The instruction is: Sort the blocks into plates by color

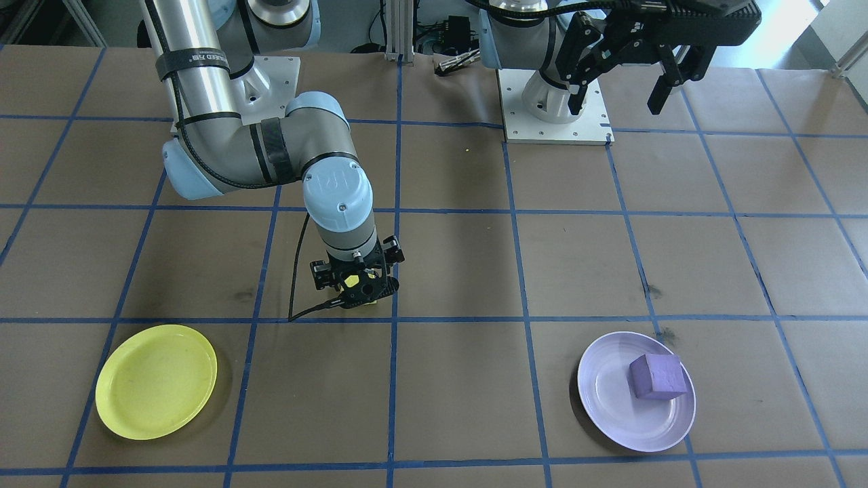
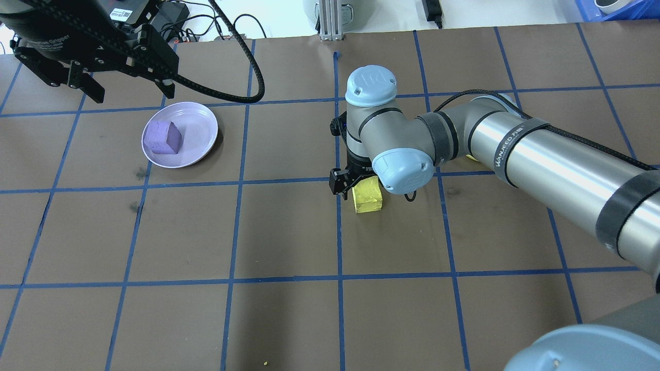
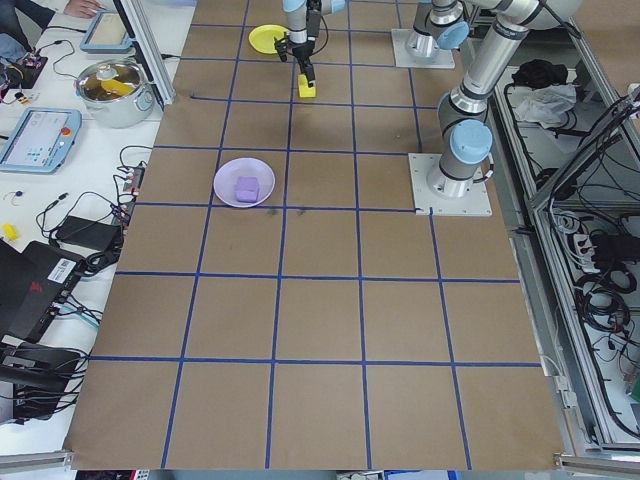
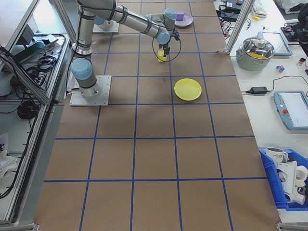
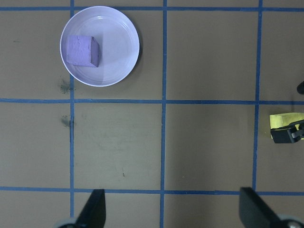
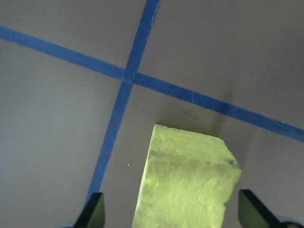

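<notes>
I have the right claw (image 2: 356, 186) low over the yellow block (image 2: 367, 198), just right of centre in the overhead view, and the right wrist view shows what matters: the block (image 6: 185, 180) sits between the two fingertips at the bottom corners of that frame, with clear gaps on both sides, so the claw is spread and not yet pinching anything. The block looks slightly long, its long axis running up and away from the wrist camera, roughly across the line between the fingers, so closing should catch its narrower sides, I judge. It rests on the worktop (image 2: 289, 232) just beside a crossing of blue tape lines. The right arm is plainly the nearer one; the left claw (image 1: 624, 71) hangs high at the upper right of the front view, fingers spread and empty, well apart from the block. As for containers, the lavender plate (image 1: 614, 413) at the lower right of the front view already carries the purple block (image 1: 656, 377), lying toward one rim. The yellow plate (image 1: 156, 381) at the lower left holds nothing, and from the block it lies down and to the left in that view, so that is the carry I expect once the grip is made.
</notes>
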Available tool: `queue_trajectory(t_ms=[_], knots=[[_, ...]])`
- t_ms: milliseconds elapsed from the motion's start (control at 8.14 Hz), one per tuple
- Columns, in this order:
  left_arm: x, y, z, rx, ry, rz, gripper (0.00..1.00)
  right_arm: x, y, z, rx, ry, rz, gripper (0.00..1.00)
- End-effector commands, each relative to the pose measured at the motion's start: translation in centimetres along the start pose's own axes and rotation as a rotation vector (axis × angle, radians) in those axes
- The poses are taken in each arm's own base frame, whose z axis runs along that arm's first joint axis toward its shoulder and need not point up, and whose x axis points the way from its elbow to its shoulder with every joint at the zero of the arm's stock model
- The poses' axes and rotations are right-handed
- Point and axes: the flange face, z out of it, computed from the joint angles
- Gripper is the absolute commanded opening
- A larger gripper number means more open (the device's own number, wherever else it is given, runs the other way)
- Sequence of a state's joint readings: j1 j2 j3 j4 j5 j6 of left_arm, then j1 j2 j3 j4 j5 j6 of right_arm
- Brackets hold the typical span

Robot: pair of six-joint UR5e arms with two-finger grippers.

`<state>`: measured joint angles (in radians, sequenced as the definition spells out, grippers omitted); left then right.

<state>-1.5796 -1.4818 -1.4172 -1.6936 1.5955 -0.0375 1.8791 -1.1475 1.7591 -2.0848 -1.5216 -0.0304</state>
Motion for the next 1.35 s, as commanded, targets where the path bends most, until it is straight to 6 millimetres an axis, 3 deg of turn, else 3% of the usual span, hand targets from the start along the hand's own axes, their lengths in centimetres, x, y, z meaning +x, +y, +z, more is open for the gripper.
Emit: queue_trajectory(t_ms=[0, 123, 246, 369, 615, 737, 983, 1106, 1229], knots=[[0.0, 0.0, 0.2, -0.003, 0.002, 0.0, 1.0, 0.1, -0.3, 1.0, 0.002, 0.006, -0.002, 1.0], [0.1, 0.0, 0.1, -0.002, 0.005, 0.0, 1.0, 0.1, -0.3, 1.1, -0.001, 0.006, 0.0, 1.0], [0.1, 0.1, 0.0, 0.0, 0.006, 0.0, 1.0, 0.2, -0.4, 1.1, 0.001, 0.009, -0.01, 0.72], [0.1, 0.0, 0.1, -0.002, 0.006, -0.002, 1.0, 0.3, -0.5, 0.9, 0.01, 0.013, -0.013, 0.27], [0.1, 0.2, -0.1, 0.003, 0.006, -0.002, 1.0, 0.3, -0.6, 0.7, 0.014, 0.016, -0.016, 0.0], [0.1, 0.3, -0.3, 0.006, 0.008, -0.001, 1.0, 0.6, -0.7, -0.1, 0.025, 0.021, -0.015, 0.0], [0.4, 0.5, -0.4, 0.006, 0.031, -0.001, 1.0, 2.1, -1.3, -6.1, 0.118, 0.068, 0.004, 0.0], [0.4, 0.5, -0.5, 0.008, 0.031, -0.001, 1.0, 4.0, -1.6, -9.1, 0.154, 0.07, 0.035, 0.0], [0.4, 0.5, -0.5, 0.008, 0.031, -0.001, 1.0, 7.3, -2.1, -11.6, 0.196, 0.071, 0.086, 0.0]])
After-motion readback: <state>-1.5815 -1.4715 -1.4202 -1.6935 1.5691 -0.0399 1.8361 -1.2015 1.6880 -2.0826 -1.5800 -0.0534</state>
